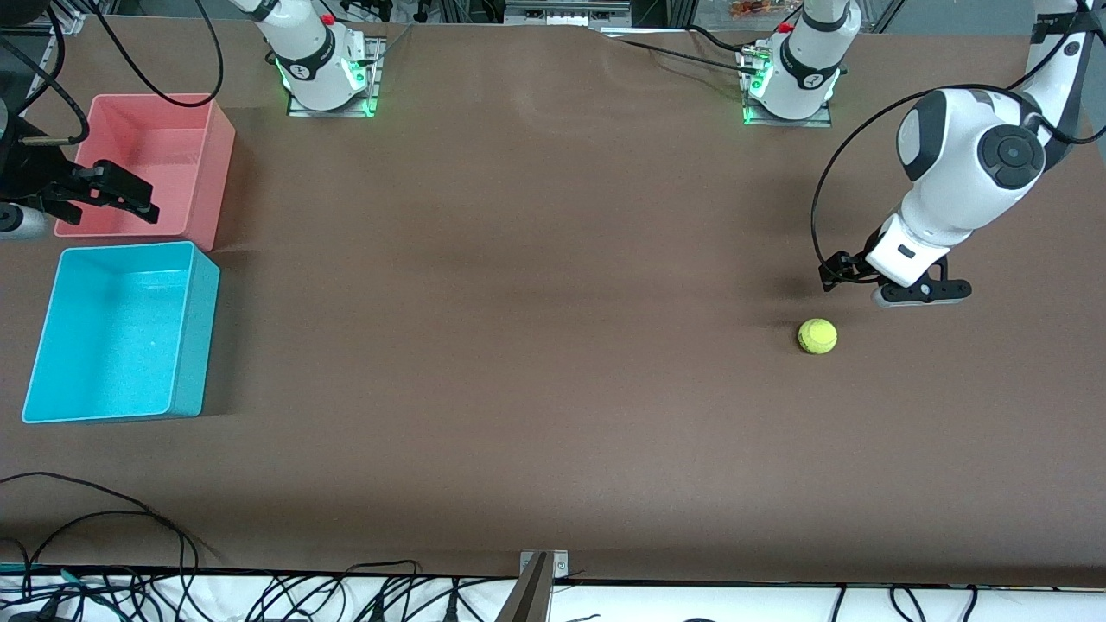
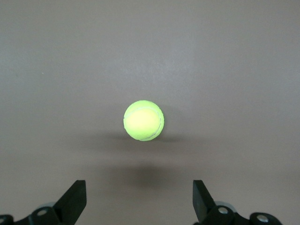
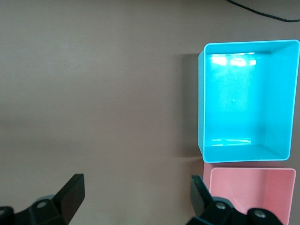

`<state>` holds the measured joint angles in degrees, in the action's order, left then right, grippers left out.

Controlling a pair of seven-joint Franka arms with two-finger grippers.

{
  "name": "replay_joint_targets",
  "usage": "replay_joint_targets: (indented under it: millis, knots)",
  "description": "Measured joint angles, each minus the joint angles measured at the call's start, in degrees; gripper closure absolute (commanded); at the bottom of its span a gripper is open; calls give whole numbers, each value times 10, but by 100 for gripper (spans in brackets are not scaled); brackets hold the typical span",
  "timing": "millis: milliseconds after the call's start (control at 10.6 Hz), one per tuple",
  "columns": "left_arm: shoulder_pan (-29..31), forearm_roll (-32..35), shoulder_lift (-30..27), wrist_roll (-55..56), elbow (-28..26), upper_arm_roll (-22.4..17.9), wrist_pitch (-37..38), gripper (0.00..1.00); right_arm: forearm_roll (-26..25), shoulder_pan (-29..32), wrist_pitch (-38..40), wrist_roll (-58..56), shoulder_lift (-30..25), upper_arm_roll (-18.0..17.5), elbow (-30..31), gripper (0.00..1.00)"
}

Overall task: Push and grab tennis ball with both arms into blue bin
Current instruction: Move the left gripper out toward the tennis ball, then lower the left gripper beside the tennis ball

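Sitting empty on the brown table (image 1: pixel 536 345), the blue bin (image 1: pixel 194 337) and pink bin (image 1: pixel 216 164) adjoin, tennis ball (image 1: pixel 816 336) well apart, left gripper (image 2: pixel 138 206) and right gripper (image 3: pixel 136 206) both spread wide.

I find no writing, number or brand that I can read anywhere here. The tennis ball (image 1: pixel 817 336) shows only a dark smudge of a mark from the front camera, too small to make out, and from my left wrist its face is plain yellow-green. The blue bin (image 1: pixel 195 328) and the pink bin (image 1: pixel 213 173) have bare walls. The round emblems on the dark bands at my two arm bases (image 1: pixel 328 65) are too small to read.
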<state>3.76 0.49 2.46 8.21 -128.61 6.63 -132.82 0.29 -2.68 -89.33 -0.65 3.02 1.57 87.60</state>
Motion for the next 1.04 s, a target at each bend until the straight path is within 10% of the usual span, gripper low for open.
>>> replay_joint_targets:
  millis: [567, 756, 1040]
  knots:
    - [0, 49, 51, -3, -7, -2, -46, 55, -1, -8, -5, 0, 4, 1, 0, 0]
    - [0, 80, 56, -4, -7, -2, -46, 93, -1, -8, -7, 0, 4, 1, 0, 0]
    - [0, 83, 58, -30, -9, -2, -46, 100, -2, -7, -8, 0, 4, 2, 0, 0]
